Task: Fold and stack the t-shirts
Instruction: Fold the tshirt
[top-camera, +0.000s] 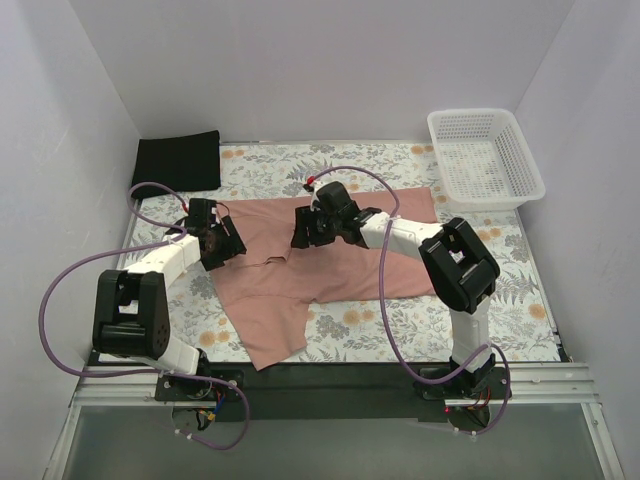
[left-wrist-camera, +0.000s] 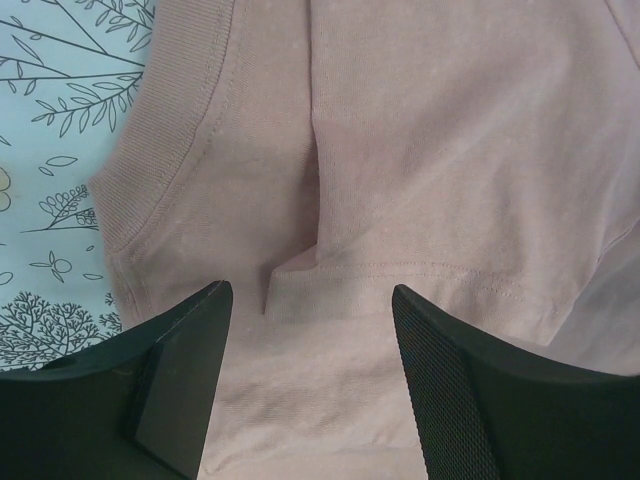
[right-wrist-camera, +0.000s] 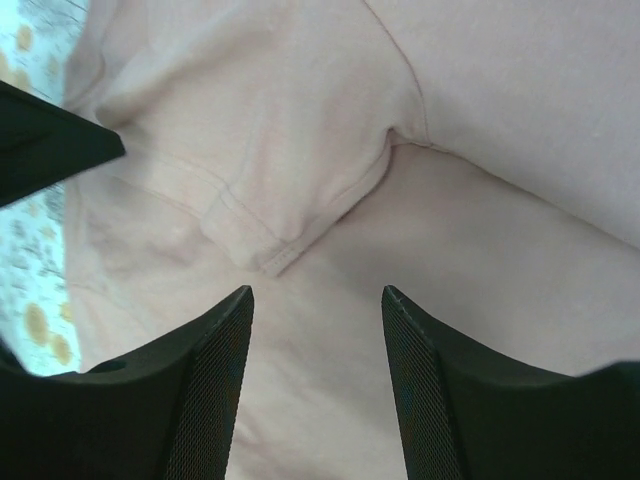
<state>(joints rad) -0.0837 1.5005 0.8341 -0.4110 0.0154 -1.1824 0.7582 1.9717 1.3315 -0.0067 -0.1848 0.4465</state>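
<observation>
Dusty pink t-shirt (top-camera: 330, 255) lies spread across the middle of the counter on the floral cloth (top-camera: 400, 325), mostly flat, one sleeve trailing toward the near edge. Black t-shirt (top-camera: 178, 158) sits folded in the far left corner, well apart from the pink one. White lattice basket (top-camera: 468, 113) stands at the far right, on the corner of the cloth. Left hand (top-camera: 222, 245) hovers over the left edge of the pink shirt; in its wrist view both fingers (left-wrist-camera: 185, 370) stand moderately apart with nothing between them, the ribbed collar (left-wrist-camera: 165, 140) and a stitched hem just beyond the tips. Right hand (top-camera: 318, 235) is over the far middle of the shirt; its fingers (right-wrist-camera: 215, 380) are likewise parted and hold nothing, with a turned-over sleeve hem (right-wrist-camera: 265, 240) lying on the fabric just ahead. Whether either hand's tips touch the cloth cannot be told.
</observation>
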